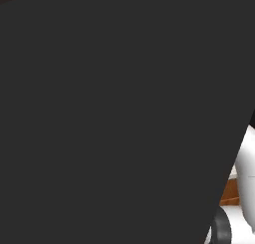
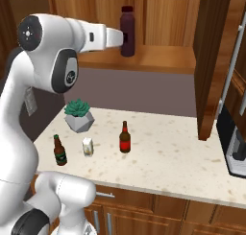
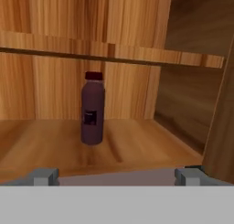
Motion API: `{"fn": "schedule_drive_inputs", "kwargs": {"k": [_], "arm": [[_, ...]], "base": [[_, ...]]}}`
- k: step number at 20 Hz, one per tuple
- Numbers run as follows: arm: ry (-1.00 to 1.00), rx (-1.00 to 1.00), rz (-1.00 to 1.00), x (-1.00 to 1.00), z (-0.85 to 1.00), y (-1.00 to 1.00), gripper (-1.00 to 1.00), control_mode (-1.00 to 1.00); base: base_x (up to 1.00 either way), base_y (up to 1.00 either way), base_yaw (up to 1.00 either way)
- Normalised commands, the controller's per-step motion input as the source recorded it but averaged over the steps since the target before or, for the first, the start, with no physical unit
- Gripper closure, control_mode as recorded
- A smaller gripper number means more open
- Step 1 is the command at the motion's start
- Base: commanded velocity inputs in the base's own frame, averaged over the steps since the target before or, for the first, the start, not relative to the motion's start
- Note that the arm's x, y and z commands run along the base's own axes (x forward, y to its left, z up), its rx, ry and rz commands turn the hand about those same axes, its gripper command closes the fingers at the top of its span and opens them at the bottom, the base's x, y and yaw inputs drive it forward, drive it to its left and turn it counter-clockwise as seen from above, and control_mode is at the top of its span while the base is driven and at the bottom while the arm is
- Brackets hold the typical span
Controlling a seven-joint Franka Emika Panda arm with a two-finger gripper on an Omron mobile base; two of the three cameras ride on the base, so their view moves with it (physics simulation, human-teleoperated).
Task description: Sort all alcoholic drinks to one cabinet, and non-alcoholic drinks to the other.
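Observation:
A wide dark purple bottle (image 3: 93,109) with a dark cap stands upright on the floor of the open upper cabinet (image 3: 137,145), also seen as the purple bottle (image 2: 127,31). My gripper (image 3: 117,176) is open just in front of the shelf edge, a short way from the bottle, with nothing between its fingertips (image 3: 45,176). On the counter (image 2: 163,157) below stand two brown beer bottles, one at the left (image 2: 59,150) and one in the middle (image 2: 125,138). A small white carton (image 2: 87,146) stands between them.
A potted succulent (image 2: 79,115) sits at the back left of the counter. The cabinet's open wooden door (image 2: 214,61) hangs to the right, with a dark appliance (image 2: 235,147) beneath it. A dark flat panel (image 1: 109,113) blocks the left base view.

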Motion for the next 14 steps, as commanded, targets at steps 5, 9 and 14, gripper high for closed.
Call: {"fn": "schedule_drive_inputs", "kwargs": {"k": [5, 9, 14], "arm": [[0.1, 0.0, 0.0, -0.5, -0.25, 0.12, -1.0, -1.0], [0.08, 0.0, 0.01, -0.46, -0.26, 0.15, -1.0, -1.0], [0.08, 0.0, 0.04, -0.41, -0.26, 0.23, -1.0, -1.0]], "base": [[0.0, 0.0, 0.0], [0.0, 0.0, 0.0], [0.0, 0.0, 0.0]]}}
